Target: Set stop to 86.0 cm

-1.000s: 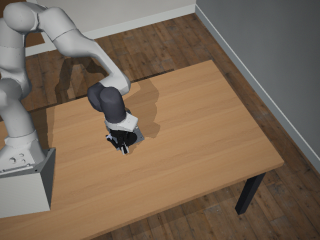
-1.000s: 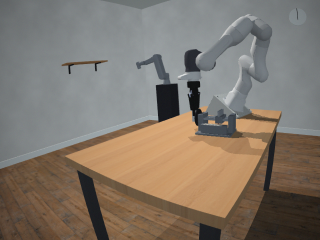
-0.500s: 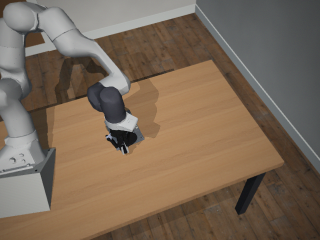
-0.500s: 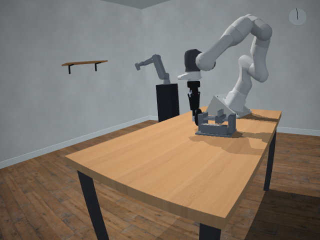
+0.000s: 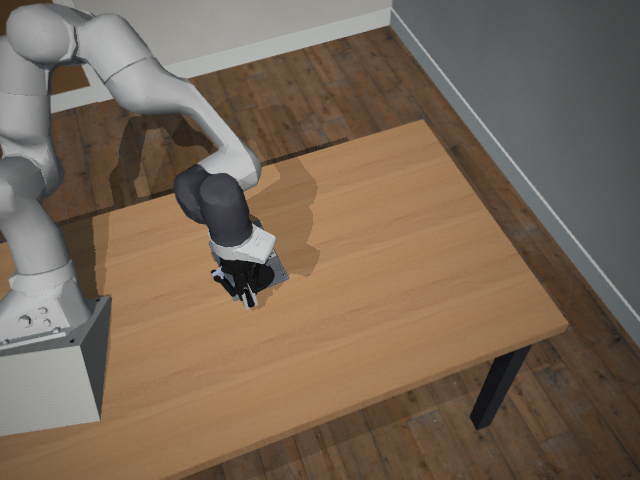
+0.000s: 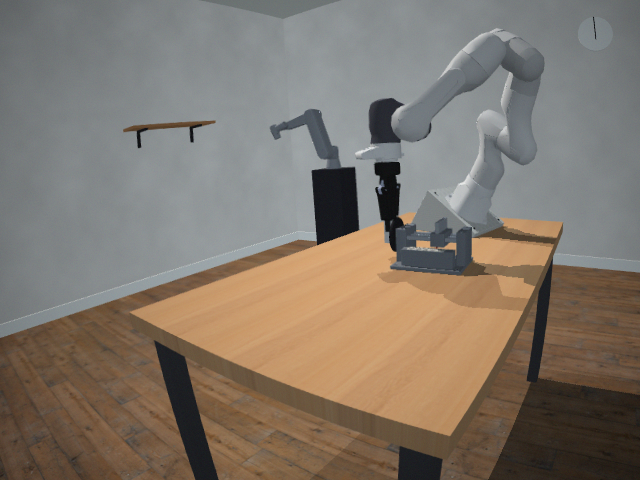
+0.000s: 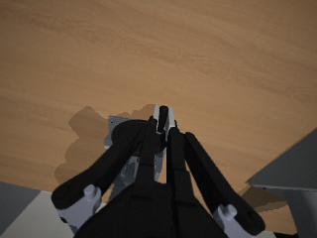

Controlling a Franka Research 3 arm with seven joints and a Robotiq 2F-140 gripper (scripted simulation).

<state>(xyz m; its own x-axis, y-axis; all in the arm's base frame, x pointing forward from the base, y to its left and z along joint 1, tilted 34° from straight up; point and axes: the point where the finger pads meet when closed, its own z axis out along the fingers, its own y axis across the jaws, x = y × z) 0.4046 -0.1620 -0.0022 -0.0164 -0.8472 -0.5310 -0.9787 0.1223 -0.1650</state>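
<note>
The black handwheel (image 6: 395, 233) sits at the left end of the grey stop fixture (image 6: 433, 257), right of centre in the exterior view, on the wooden surface (image 6: 320, 330). The claw (image 6: 387, 227) reaches straight down, nearly closed, pinching the handwheel.

walls grey, white skirting | floor (image 6: 77, 372) dark planks | wall shelf (image 6: 168, 125) wooden | table (image 6: 320, 320) black-legged

Wood grain and matt plastic all round

Table (image 5: 392, 248) shows smooth pale wood; floor (image 5: 320, 87) darker, rougher planks; arm (image 5: 155, 87) matt white shell; fixture (image 6: 431, 255) dull grey metal look.
</note>
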